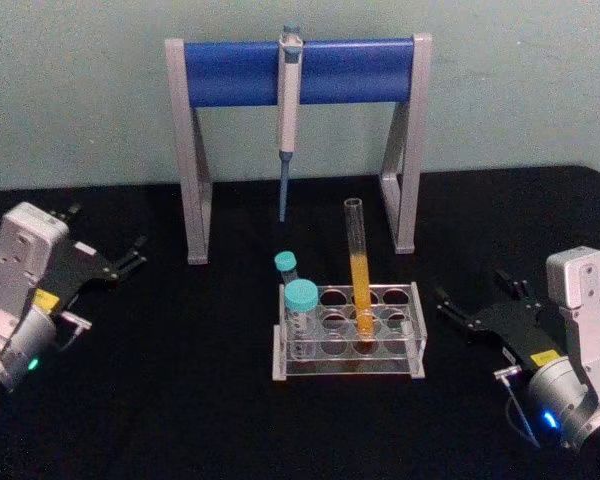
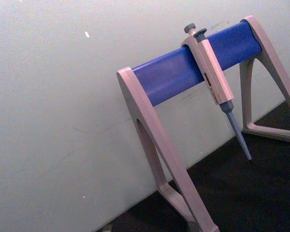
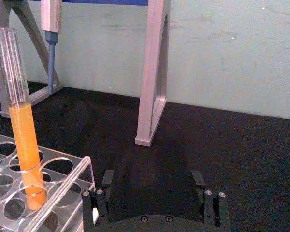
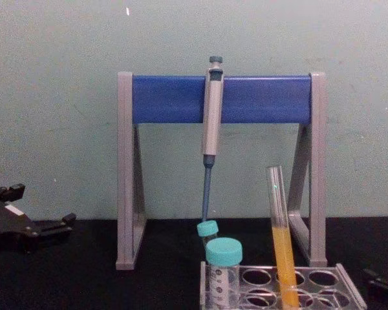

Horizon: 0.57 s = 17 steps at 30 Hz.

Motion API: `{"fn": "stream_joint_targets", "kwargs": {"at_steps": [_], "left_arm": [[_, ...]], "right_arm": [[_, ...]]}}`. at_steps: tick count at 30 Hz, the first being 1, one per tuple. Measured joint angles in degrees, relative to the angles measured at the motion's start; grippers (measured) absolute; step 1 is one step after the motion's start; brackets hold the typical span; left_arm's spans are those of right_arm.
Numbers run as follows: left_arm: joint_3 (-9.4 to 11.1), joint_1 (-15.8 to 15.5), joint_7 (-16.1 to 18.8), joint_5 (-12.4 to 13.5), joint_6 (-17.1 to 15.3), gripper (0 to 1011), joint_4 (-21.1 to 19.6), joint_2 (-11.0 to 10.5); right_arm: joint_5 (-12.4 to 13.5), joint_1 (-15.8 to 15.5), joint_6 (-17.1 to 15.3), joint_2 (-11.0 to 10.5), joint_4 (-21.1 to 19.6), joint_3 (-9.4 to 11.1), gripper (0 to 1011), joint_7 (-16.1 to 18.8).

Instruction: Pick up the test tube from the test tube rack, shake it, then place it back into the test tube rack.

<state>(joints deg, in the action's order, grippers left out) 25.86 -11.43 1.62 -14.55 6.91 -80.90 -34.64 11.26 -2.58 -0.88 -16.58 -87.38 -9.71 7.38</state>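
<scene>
The test tube (image 1: 358, 262), tall, clear and capless with orange-yellow liquid in its lower half, stands slightly tilted in the test tube rack (image 1: 346, 366) at the table's middle. The tube (image 3: 23, 125) and a corner of the rack (image 3: 67, 186) also appear in the right wrist view, and the tube (image 4: 281, 245) in the rack (image 4: 350, 292) in the chest view. My right gripper (image 1: 470, 290) rests open on the table to the right of the rack, apart from it, with nothing between its fingers (image 3: 108, 179). My left gripper (image 1: 108, 230) is parked open at the far left.
Two teal-capped tubes (image 1: 300, 300) stand in the rack's left end. Behind the rack stands a grey-and-blue pipette stand (image 1: 230, 72) with a pipette (image 1: 288, 110) hanging from it. A black cloth (image 1: 180, 400) covers the table.
</scene>
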Motion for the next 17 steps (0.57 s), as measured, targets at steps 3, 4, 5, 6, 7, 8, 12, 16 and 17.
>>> {"fn": "stream_joint_targets", "kwargs": {"at_steps": [3,4,5,6,7,8,12,16,17], "left_arm": [[0.00,0.00,0.00,0.00,0.00,1001,0.00,0.00],[0.00,0.00,0.00,0.00,0.00,1001,0.00,0.00],[0.00,0.00,0.00,0.00,0.00,1001,0.00,0.00],[0.00,0.00,0.00,0.00,0.00,1001,0.00,0.00],[0.00,0.00,0.00,0.00,0.00,1001,0.00,0.00],[0.00,0.00,0.00,0.00,0.00,1001,0.00,0.00],[0.00,0.00,0.00,0.00,0.00,1001,0.00,0.00],[0.00,0.00,0.00,0.00,0.00,1001,0.00,0.00],[0.00,0.00,0.00,0.00,0.00,1001,0.00,0.00]], "right_arm": [[0.02,0.00,0.03,-0.02,-0.01,0.00,1000,0.00],[0.02,0.00,0.03,-0.02,-0.01,0.00,1000,0.00],[0.03,0.00,0.03,-0.02,-0.02,0.00,1000,0.00],[0.03,0.00,0.04,-0.02,-0.02,0.00,1000,0.00],[0.04,0.00,0.05,-0.02,-0.02,0.00,1000,0.00],[0.04,0.00,0.05,-0.02,-0.03,0.00,1000,0.00],[0.06,0.00,0.06,-0.03,-0.04,0.00,1000,0.00],[0.07,-0.01,0.06,-0.03,-0.05,0.00,1000,0.00],[0.08,0.00,0.06,-0.03,-0.04,0.00,1000,0.00]]}}
